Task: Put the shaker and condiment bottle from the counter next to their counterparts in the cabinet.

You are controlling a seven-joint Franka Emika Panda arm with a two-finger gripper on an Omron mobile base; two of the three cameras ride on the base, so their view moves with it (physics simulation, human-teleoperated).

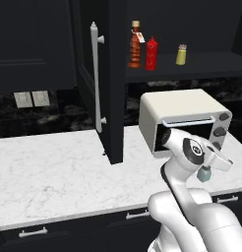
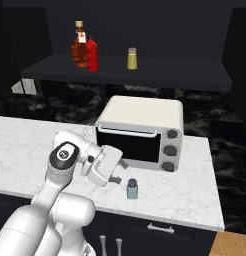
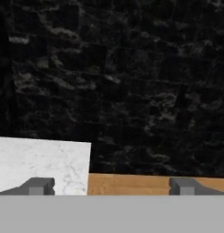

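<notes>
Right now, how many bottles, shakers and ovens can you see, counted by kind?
Bottles: 2, the condiment bottle and the red squeeze bottle.
Shakers: 2, the yellowish shaker on the shelf and the blue-grey shaker on the counter.
Ovens: 1, the toaster oven.
Total: 5

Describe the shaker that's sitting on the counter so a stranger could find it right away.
Find the white toaster oven on the marble counter. In front of it stands a small blue-grey shaker with a darker cap, alone there, unlike the yellowish shaker up on the cabinet shelf.
</notes>
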